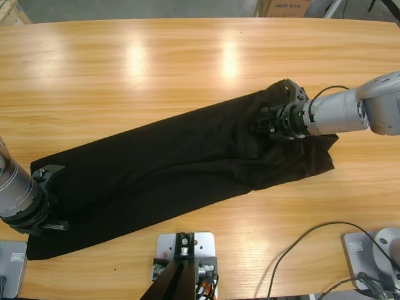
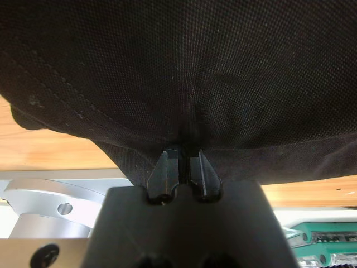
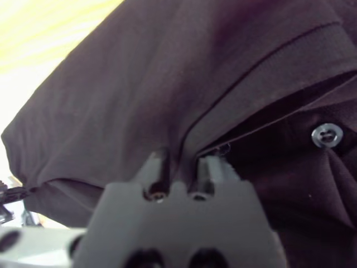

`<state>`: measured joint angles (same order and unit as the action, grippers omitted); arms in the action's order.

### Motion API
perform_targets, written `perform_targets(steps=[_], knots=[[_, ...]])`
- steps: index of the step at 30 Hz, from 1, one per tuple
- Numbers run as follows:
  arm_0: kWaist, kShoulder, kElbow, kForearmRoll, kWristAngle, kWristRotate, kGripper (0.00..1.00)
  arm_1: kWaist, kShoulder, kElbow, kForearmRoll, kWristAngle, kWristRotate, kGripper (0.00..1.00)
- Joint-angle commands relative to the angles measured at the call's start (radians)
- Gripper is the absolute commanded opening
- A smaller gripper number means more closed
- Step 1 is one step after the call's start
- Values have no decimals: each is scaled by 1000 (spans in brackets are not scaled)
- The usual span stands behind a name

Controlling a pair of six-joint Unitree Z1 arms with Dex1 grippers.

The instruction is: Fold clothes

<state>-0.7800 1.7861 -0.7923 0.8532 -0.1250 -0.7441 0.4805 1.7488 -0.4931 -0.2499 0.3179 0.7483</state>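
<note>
The soft black knit shirt lies in a long, wrinkly strip slanting across the shiny wooden table, with the left gripper pinched tight on its stitched bottom end and the right gripper pinched on a fold by a round button.

High view looks straight down on the long wooden table; both wrist views sit jaw-close, sharing the black knit polo shirt.

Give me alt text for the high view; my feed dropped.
A long black knit shirt lies stretched diagonally across the wooden table, pinched at both ends: the left gripper at its lower-left end, the right gripper at its upper-right end.
</note>
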Motion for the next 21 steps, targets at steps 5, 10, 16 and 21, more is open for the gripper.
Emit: perform_targets(steps=[5,10,16,21], knots=[[-10,55,-2,-18,-12,3,0,-8,-108,-38,252,-36,-32,0],[-10,55,-2,-19,-12,3,0,-8,-223,-136,409,-65,-32,0],[-13,56,-2,-20,-13,3,0,-3,-254,-222,511,-71,-30,0],[-14,59,-2,-20,-13,3,0,26,-274,-217,575,-77,-8,0]])
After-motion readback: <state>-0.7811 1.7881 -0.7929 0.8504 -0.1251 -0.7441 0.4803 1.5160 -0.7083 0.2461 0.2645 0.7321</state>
